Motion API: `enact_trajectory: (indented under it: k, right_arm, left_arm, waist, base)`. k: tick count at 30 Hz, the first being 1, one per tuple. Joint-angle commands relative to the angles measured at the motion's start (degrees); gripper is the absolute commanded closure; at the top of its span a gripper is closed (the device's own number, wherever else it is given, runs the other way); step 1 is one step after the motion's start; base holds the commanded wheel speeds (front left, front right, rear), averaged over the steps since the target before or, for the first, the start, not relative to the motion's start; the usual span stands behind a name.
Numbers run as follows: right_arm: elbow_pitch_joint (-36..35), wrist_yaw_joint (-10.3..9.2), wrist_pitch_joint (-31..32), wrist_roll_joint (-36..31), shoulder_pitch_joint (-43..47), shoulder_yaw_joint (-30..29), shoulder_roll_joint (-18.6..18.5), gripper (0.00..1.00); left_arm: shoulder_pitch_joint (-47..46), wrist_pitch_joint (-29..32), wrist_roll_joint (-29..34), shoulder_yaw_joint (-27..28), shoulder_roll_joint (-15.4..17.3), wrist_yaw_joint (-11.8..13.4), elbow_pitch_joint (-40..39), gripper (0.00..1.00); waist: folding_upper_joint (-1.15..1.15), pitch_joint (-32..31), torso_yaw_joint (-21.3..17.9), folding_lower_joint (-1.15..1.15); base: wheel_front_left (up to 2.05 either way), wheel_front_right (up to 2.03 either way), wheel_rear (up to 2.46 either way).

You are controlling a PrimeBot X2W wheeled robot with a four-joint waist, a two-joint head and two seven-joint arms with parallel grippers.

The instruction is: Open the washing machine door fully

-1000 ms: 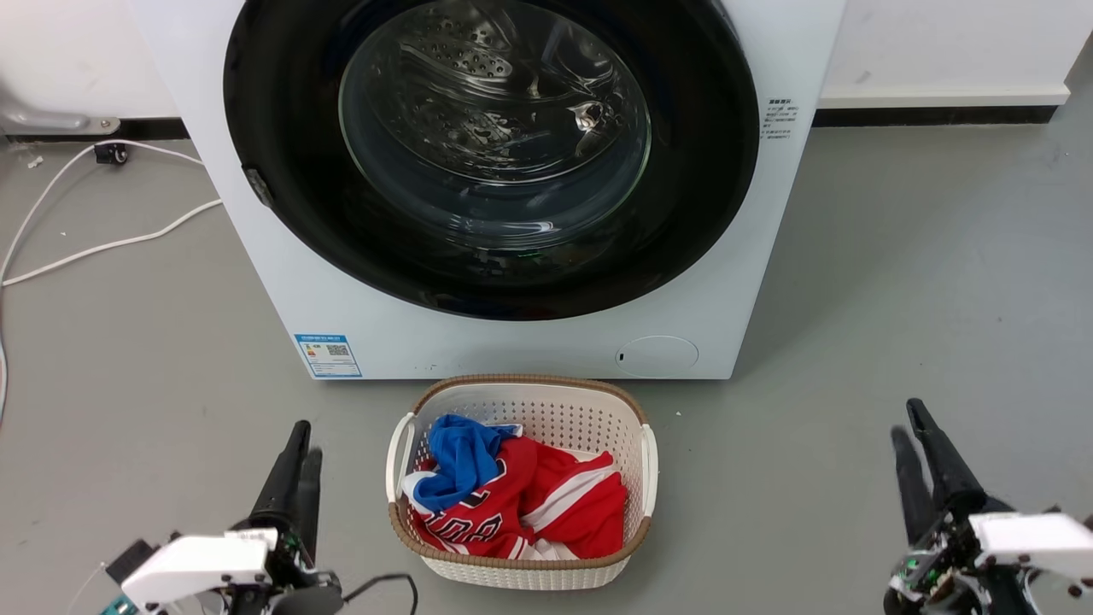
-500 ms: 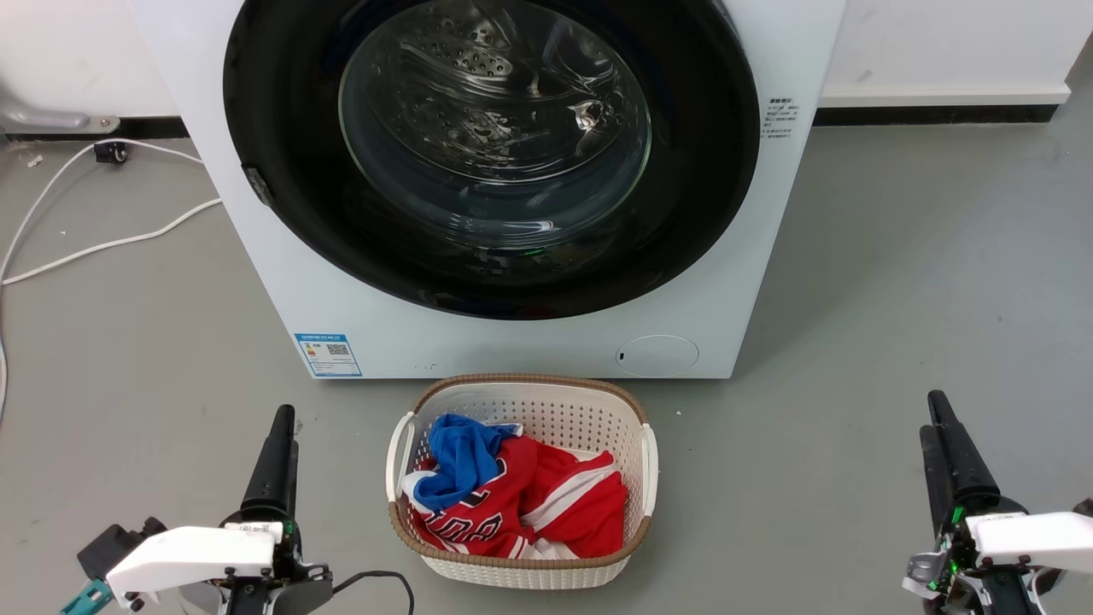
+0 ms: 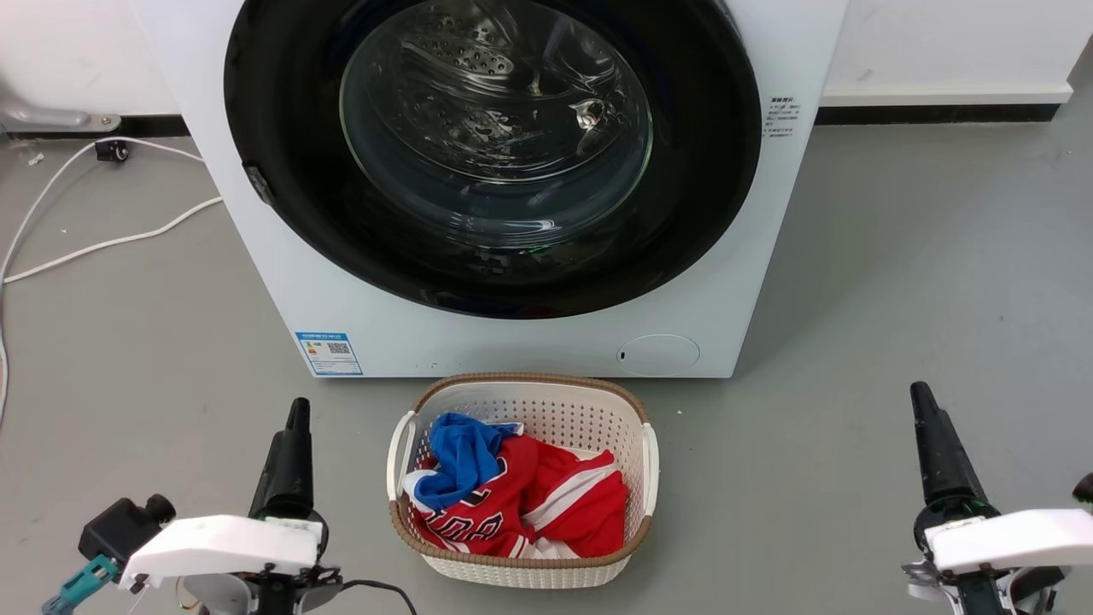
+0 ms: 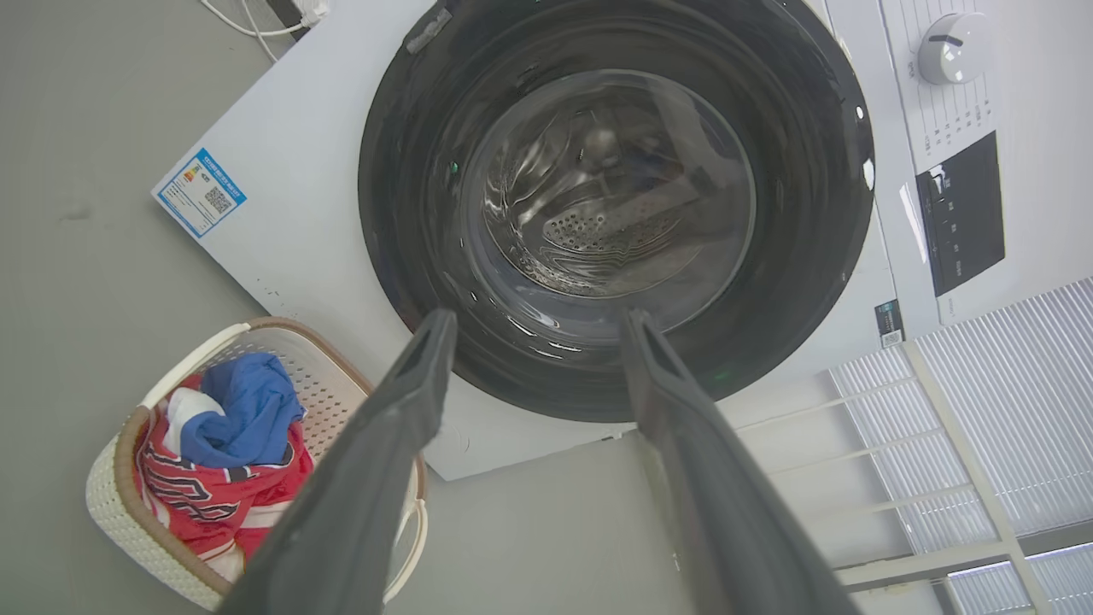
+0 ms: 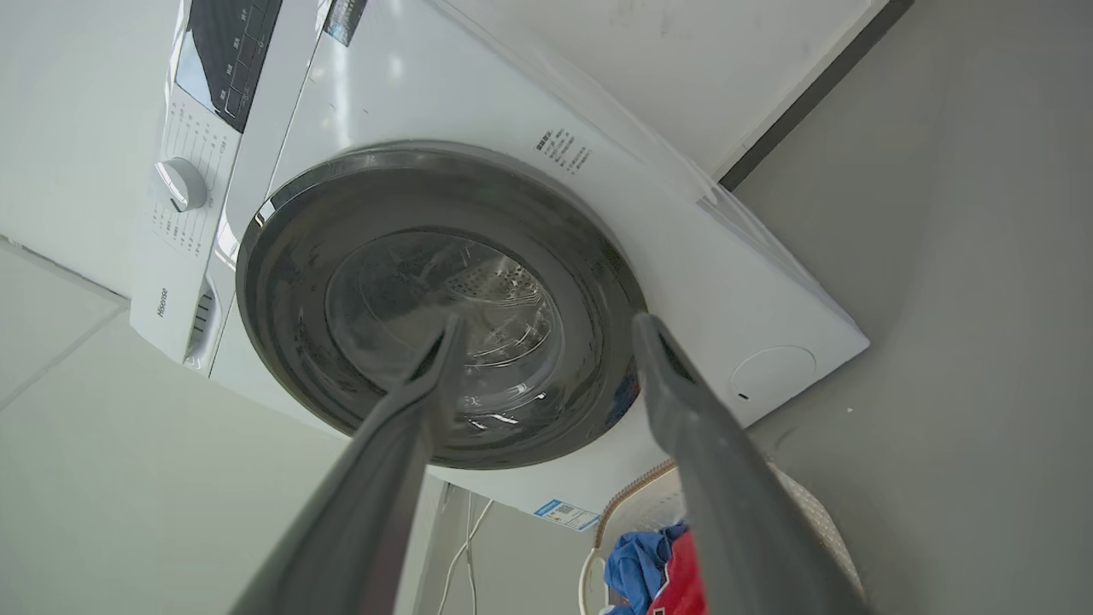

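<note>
**While the door is staying shut, both pincers are only lining up**

Although the arms are moving a little, the washing machine door [image 3: 491, 162] is not changing at all. It is lying closed against the front of the washing machine [image 3: 512, 346], exactly as one second ago, with its glass bowl covering the steel drum.

Low in the head view, the left pincer [image 3: 297, 410] and the right pincer [image 3: 920, 395] are showing small changes. Each is now appearing as a single dark blade, where the right one was showing two separate fingers a second ago. I am judging that the wrists are turning, not that the fingers are closing, because both wrist views are showing the two fingers clearly apart and holding nothing.

Both pincers are hanging over the grey floor [image 3: 897, 256], well apart from the door. They are standing one on each side of the laundry basket [image 3: 525, 380] with red and blue clothes, which is sitting just in front of the machine.

For the task, this is meaning that the opening is not yet beginning. The reach to the door's edge is still coming, and the basket may be lying in the path of the swinging door.
</note>
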Motion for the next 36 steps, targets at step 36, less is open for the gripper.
enact_trajectory:
  k: [36]
  right_arm:
    - [-8.5,0.09,-7.0,-36.8,4.1,1.3,0.0,0.00]
  left_arm:
    - [2.6,-7.1,33.3,-8.9,2.9,6.2,-5.7,0.00]
  waist:
    - [0.00,-0.1,0.3,0.00]
  base:
    - [0.00,0.00,0.00]
